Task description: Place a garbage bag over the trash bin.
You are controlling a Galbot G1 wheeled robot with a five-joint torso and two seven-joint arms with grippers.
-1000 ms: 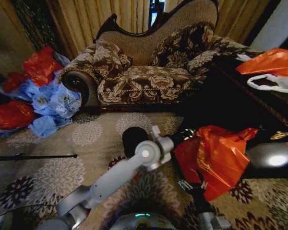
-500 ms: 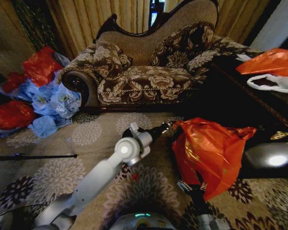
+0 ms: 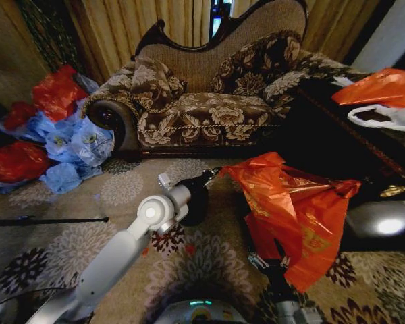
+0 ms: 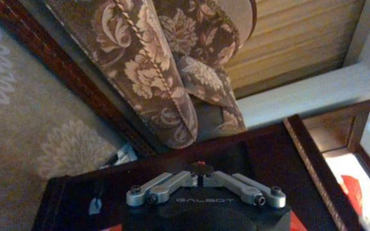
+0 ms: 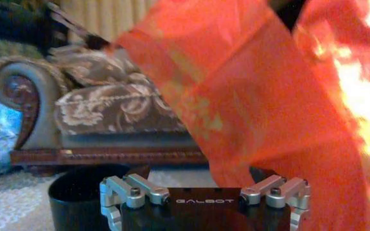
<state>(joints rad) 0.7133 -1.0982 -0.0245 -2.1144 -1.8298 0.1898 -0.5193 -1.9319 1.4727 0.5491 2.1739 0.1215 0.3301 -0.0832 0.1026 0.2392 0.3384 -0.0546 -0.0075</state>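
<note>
On my left side, my left claw [image 3: 212,174] reaches out over the carpet [image 3: 121,189], its jaws pressed together, and a sliver of red shows at the tips, so I judge it has a pinch of the garbage bag [image 3: 290,209] by its upper corner. Just below that claw stands the trash bin [image 3: 194,202], upright with its round mouth open to the ceiling, in front of the sofa [image 3: 209,115]. The bag hangs just right of the bin, not yet over it. It is stretched from my pinched corner on a slant, down towards my right claw [image 3: 275,264], so its long axis runs diagonally. Which way its mouth faces I cannot tell. My right claw is spread wide, with film hanging across it. The bag looks feather-light, limp and slick. I would grip it at the hem, with a doubled fold of film, and avoid hard pulls that might tear it.
</note>
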